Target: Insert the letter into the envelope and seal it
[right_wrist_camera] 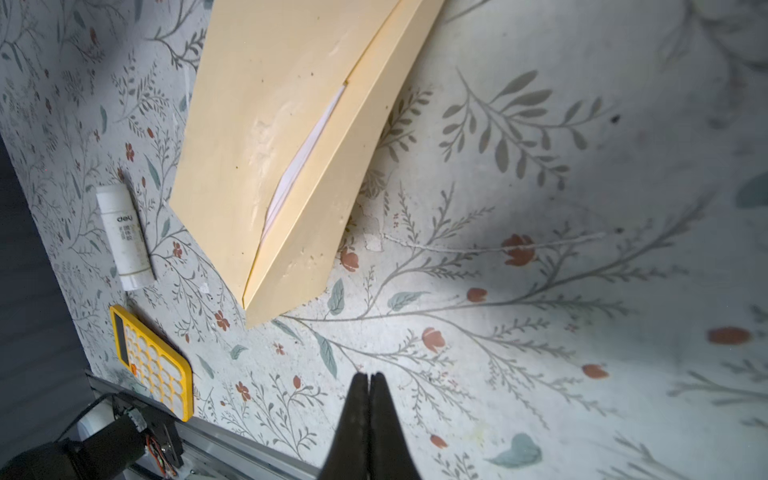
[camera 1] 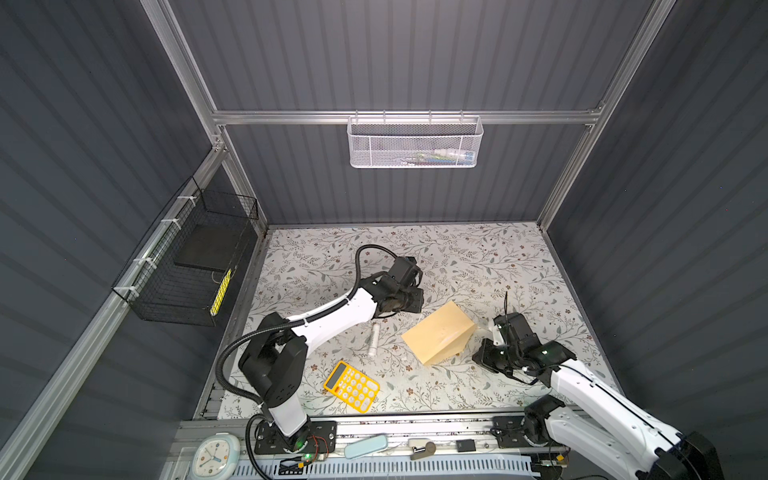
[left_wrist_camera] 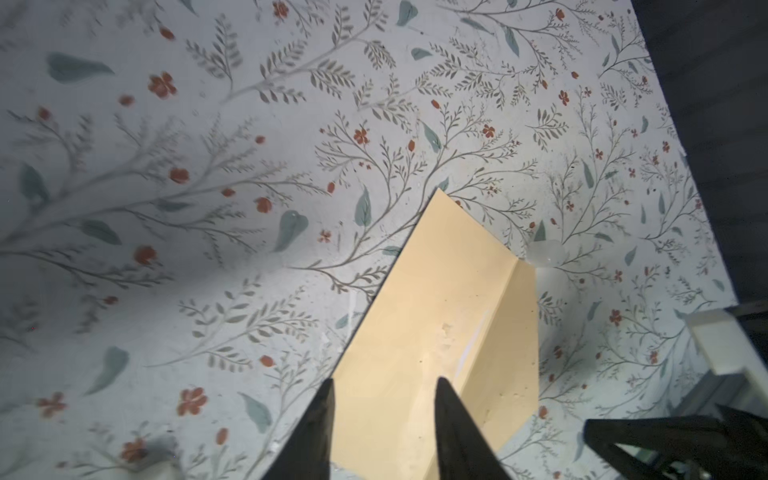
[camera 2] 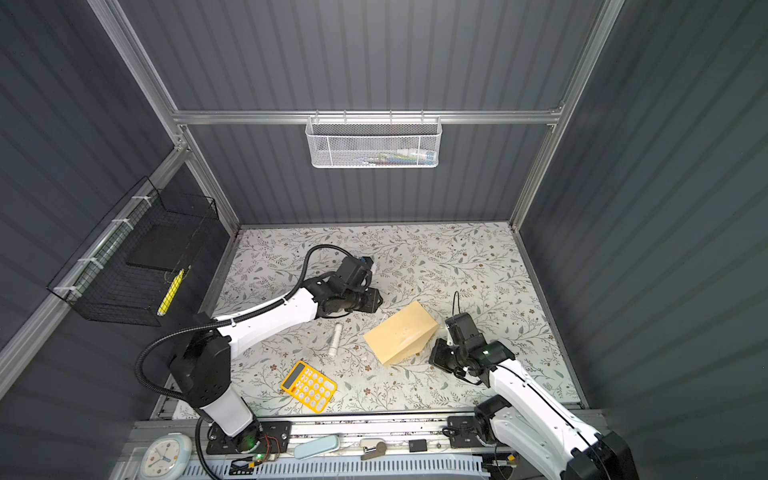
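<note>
On the front rail, nearest the camera, a white clock [camera 1: 214, 457] lies beside a pale blue case [camera 1: 365, 446]. Just past the rail a yellow calculator [camera 1: 351, 386] lies flat on the floral tabletop [camera 1: 478, 257]. Beyond it is a white glue stick [camera 1: 375, 338], on its side.

To the right of the glue stick, and apart from it, the envelope [camera 1: 438, 332] lies skewed near the middle of the table. Its flap is folded over but not pressed down. In the right wrist view a gap runs along the flap's edge, and a white sliver of the letter [right_wrist_camera: 305, 153] shows inside, tucked into the envelope.

The right gripper [right_wrist_camera: 369, 375] sits near the envelope's near-right end. Its fingers are pressed together on nothing, over bare tabletop and clear of the paper.

The left gripper [left_wrist_camera: 384, 380] is by the envelope's far-left side. Its fingers stand apart and grasp nothing, with the tan paper visible past them.

Farther back, a black wire basket [camera 1: 187, 270] hangs on the left wall and a white mesh basket [camera 1: 415, 141] on the back rail.
</note>
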